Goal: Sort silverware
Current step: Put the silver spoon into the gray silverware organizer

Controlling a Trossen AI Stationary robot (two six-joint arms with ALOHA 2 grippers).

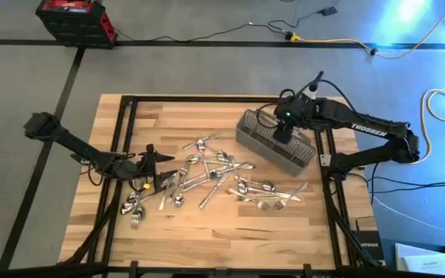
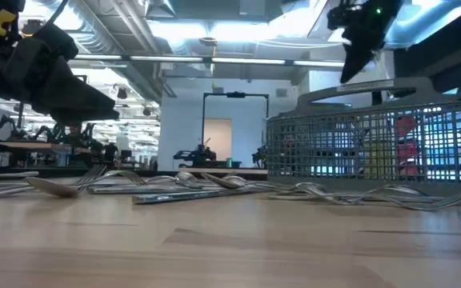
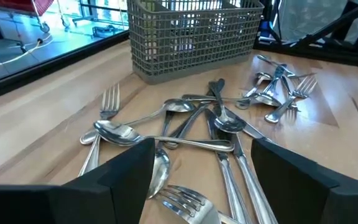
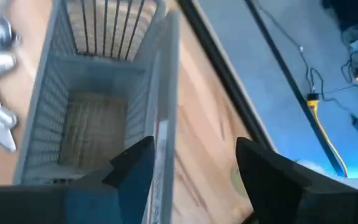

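Observation:
Silver forks and spoons lie loose on the wooden table, in a middle pile (image 1: 207, 171), a left cluster (image 1: 134, 207) and a right cluster (image 1: 261, 193). A gray mesh basket (image 1: 273, 147) stands at the far right. My left gripper (image 1: 154, 166) hovers open just above the pile's left end, and spoons and forks (image 3: 185, 134) lie on the table ahead of and between its fingers. My right gripper (image 1: 284, 133) hangs open above the basket (image 4: 98, 124), with the handle between its fingers. Nothing is held between its fingers.
Black frame rails (image 1: 126, 139) run along the table's left and right sides. A red and black box (image 1: 76, 19) and cables (image 1: 338, 42) lie on the floor beyond the far edge. Bare wood (image 1: 222, 228) lies along the near edge.

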